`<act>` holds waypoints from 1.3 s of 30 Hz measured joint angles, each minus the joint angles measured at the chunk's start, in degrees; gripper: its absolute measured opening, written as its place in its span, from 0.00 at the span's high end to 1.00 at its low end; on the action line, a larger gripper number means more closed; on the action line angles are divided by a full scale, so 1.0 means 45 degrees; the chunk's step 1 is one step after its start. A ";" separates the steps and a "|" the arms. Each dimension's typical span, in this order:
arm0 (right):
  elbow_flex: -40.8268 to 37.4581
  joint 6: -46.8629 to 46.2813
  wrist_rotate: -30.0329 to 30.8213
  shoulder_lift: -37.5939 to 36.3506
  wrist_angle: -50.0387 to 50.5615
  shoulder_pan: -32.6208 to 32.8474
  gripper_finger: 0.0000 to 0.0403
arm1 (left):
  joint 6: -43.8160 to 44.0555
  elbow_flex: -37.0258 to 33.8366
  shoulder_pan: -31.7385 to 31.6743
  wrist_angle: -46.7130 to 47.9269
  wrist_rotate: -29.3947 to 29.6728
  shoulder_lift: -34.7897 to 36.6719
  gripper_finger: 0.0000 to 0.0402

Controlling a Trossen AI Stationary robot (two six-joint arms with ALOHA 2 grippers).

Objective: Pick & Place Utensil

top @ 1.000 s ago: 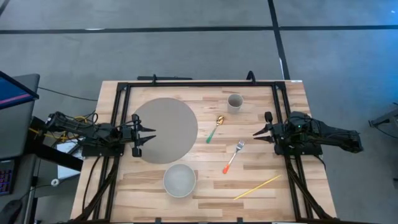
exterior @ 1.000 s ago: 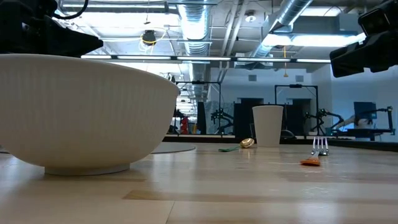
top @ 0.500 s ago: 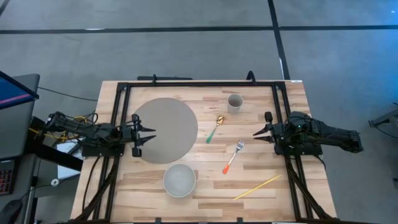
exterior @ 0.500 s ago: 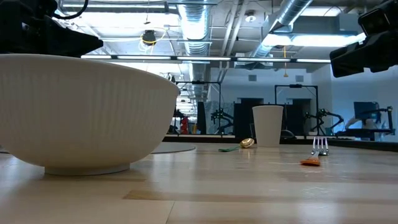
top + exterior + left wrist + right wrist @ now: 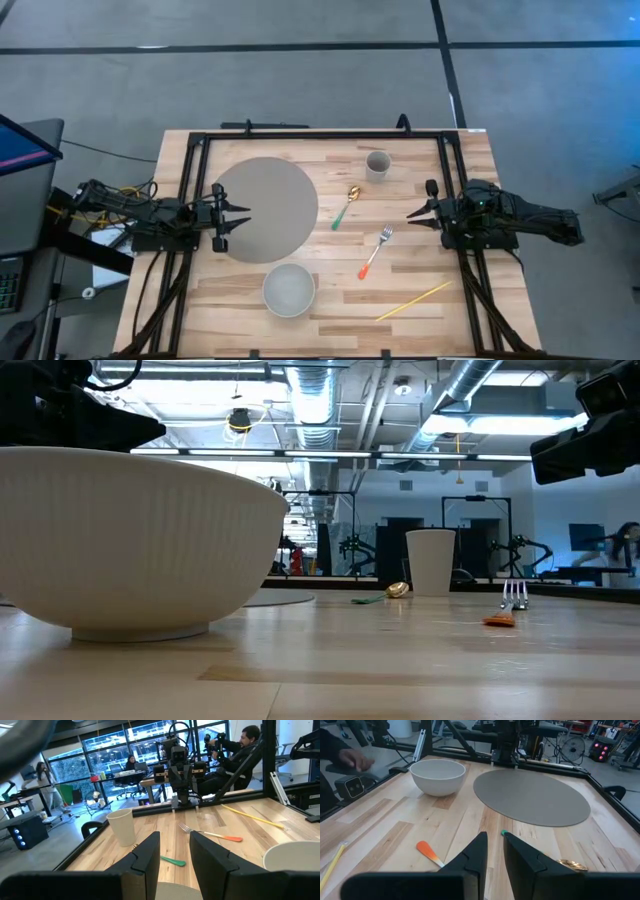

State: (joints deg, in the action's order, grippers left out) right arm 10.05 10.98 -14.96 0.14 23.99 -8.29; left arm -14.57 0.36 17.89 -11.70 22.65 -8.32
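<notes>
Orange-handled metal fork (image 5: 375,251) is lying between both slightly parted grippers, left gripper (image 5: 238,216), right gripper (image 5: 415,216); its tines are seemingly hidden in the right wrist view.

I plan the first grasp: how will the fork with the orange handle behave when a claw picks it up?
The fork lies flat on the table, so its thin handle probably gives little to pinch. It looks stiff and light. Being flat, it should slide rather than roll if nudged.

Even overhead light, soft shadows; near bowl (image 5: 130,540) blurred, ceiling lamps glaring.
</notes>
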 joint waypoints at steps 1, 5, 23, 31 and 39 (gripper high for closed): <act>-0.0001 0.0000 -0.0001 0.0000 0.0004 0.0005 0.86 | 0.0000 0.0000 0.0004 -0.0001 -0.0005 0.0005 0.73; 0.0000 -0.0002 -0.0001 0.0000 0.0002 0.0005 0.86 | -0.0002 -0.0002 0.0002 -0.0001 -0.0003 0.0000 0.73; -0.0001 0.0000 0.0001 0.0000 0.0004 0.0003 0.86 | -0.0655 0.0000 0.0000 -0.0001 0.0000 0.0003 0.73; 0.0000 -0.0001 -0.0001 0.0000 0.0000 0.0005 0.86 | -0.0709 -0.0004 0.0000 -0.1360 0.0000 0.0000 0.73; -0.0001 0.0000 -0.0001 0.0000 0.0004 0.0005 0.86 | -0.0626 -0.0004 0.0000 -0.3659 0.0000 0.0000 0.73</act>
State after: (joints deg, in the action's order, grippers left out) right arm 10.04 10.98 -14.96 0.14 24.01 -8.27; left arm -17.39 0.34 17.89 -28.17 22.65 -8.32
